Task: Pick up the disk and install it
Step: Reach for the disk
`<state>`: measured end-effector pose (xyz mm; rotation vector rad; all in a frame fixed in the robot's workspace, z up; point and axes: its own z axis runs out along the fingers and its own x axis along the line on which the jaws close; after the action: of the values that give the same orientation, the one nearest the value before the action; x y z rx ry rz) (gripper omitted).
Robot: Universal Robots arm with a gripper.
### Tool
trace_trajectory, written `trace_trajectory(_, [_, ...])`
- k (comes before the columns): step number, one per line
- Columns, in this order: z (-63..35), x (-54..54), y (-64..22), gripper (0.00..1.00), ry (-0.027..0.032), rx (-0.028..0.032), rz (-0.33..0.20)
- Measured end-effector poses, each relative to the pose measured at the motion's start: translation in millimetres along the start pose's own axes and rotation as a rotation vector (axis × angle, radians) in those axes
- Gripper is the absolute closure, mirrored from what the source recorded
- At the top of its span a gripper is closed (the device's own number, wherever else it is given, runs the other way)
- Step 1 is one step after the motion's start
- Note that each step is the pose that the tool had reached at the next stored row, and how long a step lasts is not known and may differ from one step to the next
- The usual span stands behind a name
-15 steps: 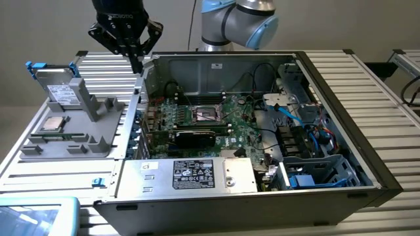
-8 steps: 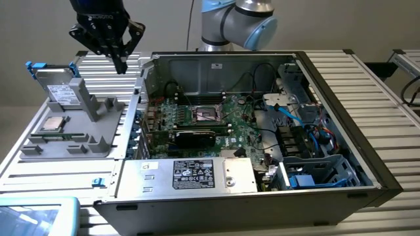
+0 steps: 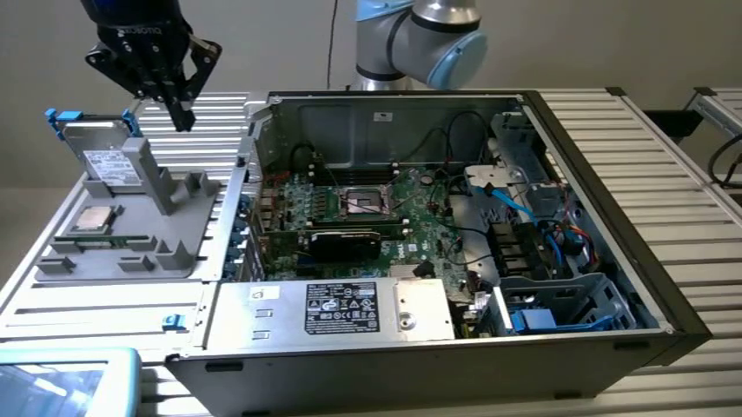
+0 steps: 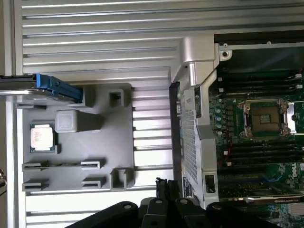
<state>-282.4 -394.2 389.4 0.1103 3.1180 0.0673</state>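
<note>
While the disk (image 3: pixel 111 161) stands on edge in the far slot of the grey holder (image 3: pixel 174 256), at the exterior view's left, its blue bracket (image 3: pixel 65 118) sticks up at the far top corner. The gripper (image 3: pixel 182 120) hangs above the disk, slightly to the exterior view's right, with its fingers pressed together, pointing down and holding nothing. It seems clear of the disk, though the angle makes the gap hard to judge. The arm (image 3: pixel 418 39) has a joint beyond the far wall of the open case (image 3: pixel 666 287). A chip (image 3: pixel 96 221) lies flat in the holder, nearer than the disk. The case sits just to the exterior view's right of the holder, its motherboard (image 3: pixel 383 213) exposed.
</note>
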Motion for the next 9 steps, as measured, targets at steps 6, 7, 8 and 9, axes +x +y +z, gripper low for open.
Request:
trace_trajectory(6, [2.5, 12.5, 14.3, 0.89, -0.0014, 0.0215, 0.000])
trace_trajectory(7, [2.9, 15.2, 16.1, 0.89, -0.0017, 0.0235, -0.001])
trace_trajectory(8, [2.9, 18.5, 17.5, 0.89, -0.0017, 0.0250, -0.001])
trace_trajectory(9, [2.9, 22.3, 18.3, 0.89, -0.0016, 0.0258, -0.001])
